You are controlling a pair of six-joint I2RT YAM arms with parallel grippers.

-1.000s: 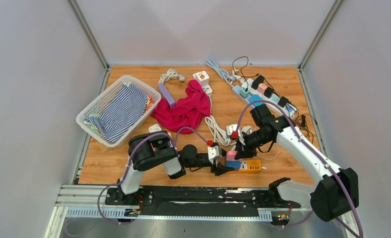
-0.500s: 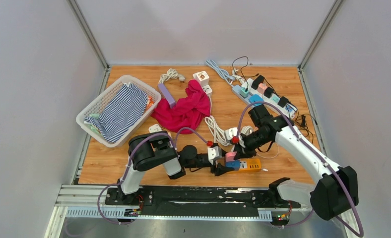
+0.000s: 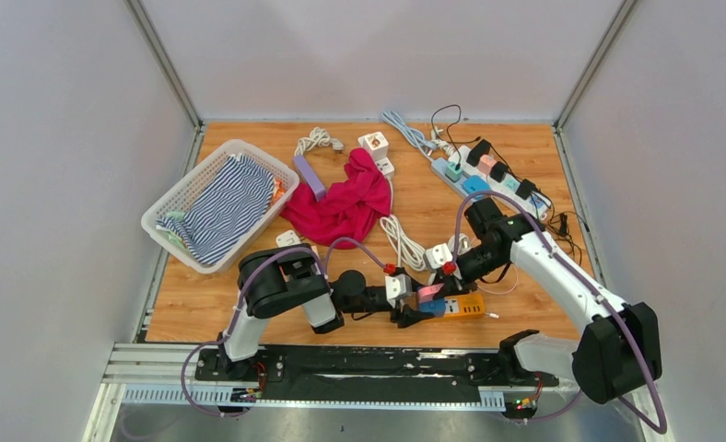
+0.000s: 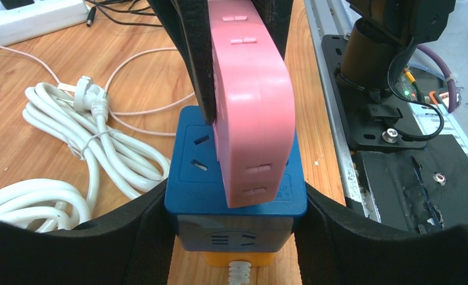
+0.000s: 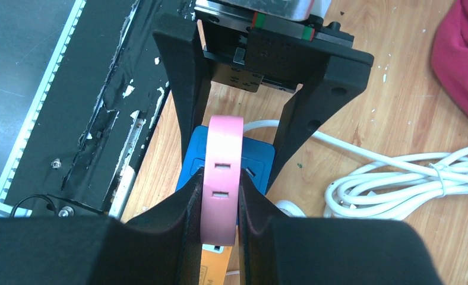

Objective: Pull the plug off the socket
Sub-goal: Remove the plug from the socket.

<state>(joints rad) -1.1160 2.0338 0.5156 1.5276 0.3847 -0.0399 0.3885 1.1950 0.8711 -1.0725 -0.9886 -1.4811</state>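
Note:
A pink plug (image 3: 430, 291) sits tilted on the top face of a blue socket cube (image 3: 430, 305), which stands on an orange power strip (image 3: 468, 306) near the table's front edge. My left gripper (image 3: 413, 310) clamps the blue socket cube (image 4: 234, 205) by both sides. From above, my right gripper (image 5: 221, 205) is shut on the pink plug (image 5: 223, 169), its pads flat on both sides. In the left wrist view the pink plug (image 4: 252, 113) leans over the cube. Its pins are hidden.
Coiled white cable (image 3: 399, 241) lies just behind the socket. A red cloth (image 3: 345, 203) and a white basket (image 3: 157, 221) with striped cloth lie to the left. A white power strip (image 3: 493, 175) with several plugs lies at the back right. The black base rail (image 3: 341, 364) runs close in front.
My right wrist has turned, and the pink plug now leans more over the blue cube. The left arm has stayed still.

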